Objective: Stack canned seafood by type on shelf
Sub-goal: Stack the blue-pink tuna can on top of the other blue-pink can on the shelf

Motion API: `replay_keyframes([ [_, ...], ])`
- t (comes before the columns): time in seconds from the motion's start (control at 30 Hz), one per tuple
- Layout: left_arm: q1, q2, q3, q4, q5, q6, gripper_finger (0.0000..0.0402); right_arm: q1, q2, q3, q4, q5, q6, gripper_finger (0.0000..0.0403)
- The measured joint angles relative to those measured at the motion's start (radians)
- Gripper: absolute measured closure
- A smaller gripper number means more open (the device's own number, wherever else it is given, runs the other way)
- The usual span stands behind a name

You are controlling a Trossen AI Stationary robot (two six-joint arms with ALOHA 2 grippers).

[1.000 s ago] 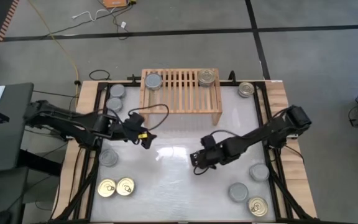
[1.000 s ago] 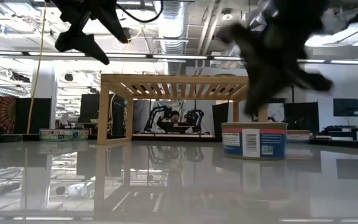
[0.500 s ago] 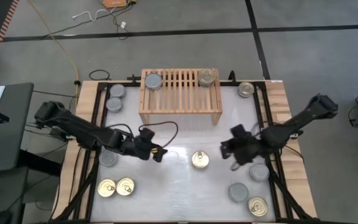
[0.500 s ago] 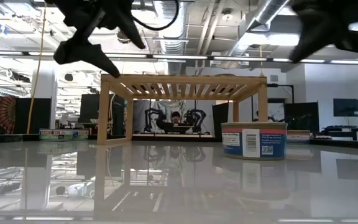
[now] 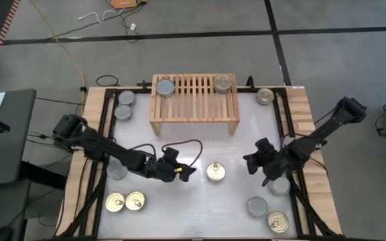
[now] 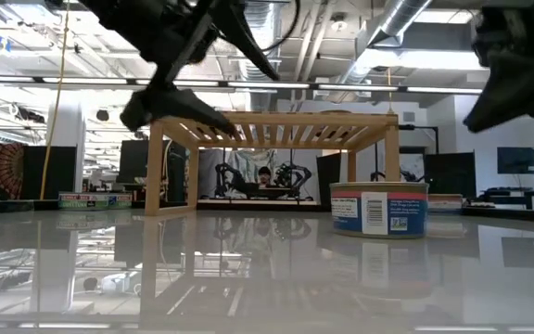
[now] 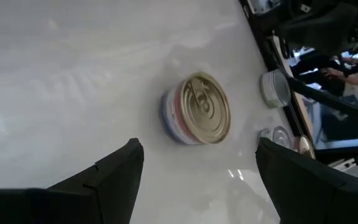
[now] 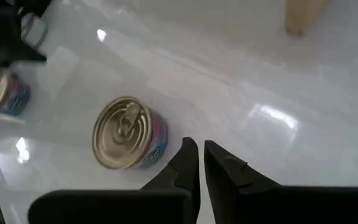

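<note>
The left gripper (image 5: 185, 173) is held with its fingers (image 7: 114, 171) spread wide, just beside a gold-topped can (image 5: 216, 172) that stands alone near the middle of the table (image 5: 179, 214); no contact between them can be seen. In the left wrist view this can (image 7: 197, 110) is framed between the two fingers, and its red and blue label is too blurred to be read. The right gripper (image 5: 252, 161) is on the can's other side, nearer the table's right edge, with its fingers (image 8: 185, 163) drawn almost together and nothing between them. In the low view a white panel with a barcode is shown on the can (image 6: 379, 210), but the print cannot be made out.

The shelf (image 5: 194, 98) stands at the table's far edge, with a silver-topped can (image 5: 165, 87) at its left end and a gold-topped stack (image 5: 223, 84) at its right end. How many cans are in that stack cannot be told. Other cans lie along both side edges, and one by the right edge (image 5: 279, 185) is partly hidden by the right arm.
</note>
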Motion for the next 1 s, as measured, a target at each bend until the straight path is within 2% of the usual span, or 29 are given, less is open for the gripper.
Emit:
replay_keyframes([
  [0.3, 0.013, 0.06, 0.0, 0.108, 0.024, -0.028, 0.0109, 0.013, 0.013, -0.013, 0.01, -0.002, 0.011, 0.0347],
  [0.47, 0.012, 0.06, 0.0, 0.116, 0.021, -0.024, 0.0149, -0.008, 0.033, -0.013, 0.039, -0.001, 0.018, 0.0346],
  [0.7, 0.014, 0.06, 0.0, 0.126, 0.021, 0.016, 0.0215, -0.036, 0.137, -0.013, 0.146, -0.031, 0.001, 0.0346],
  [1.0, 0.019, 0.06, 0.0, 0.124, 0.022, 0.039, 0.0229, -0.076, 0.237, -0.013, 0.275, -0.092, -0.036, 0.0346],
])
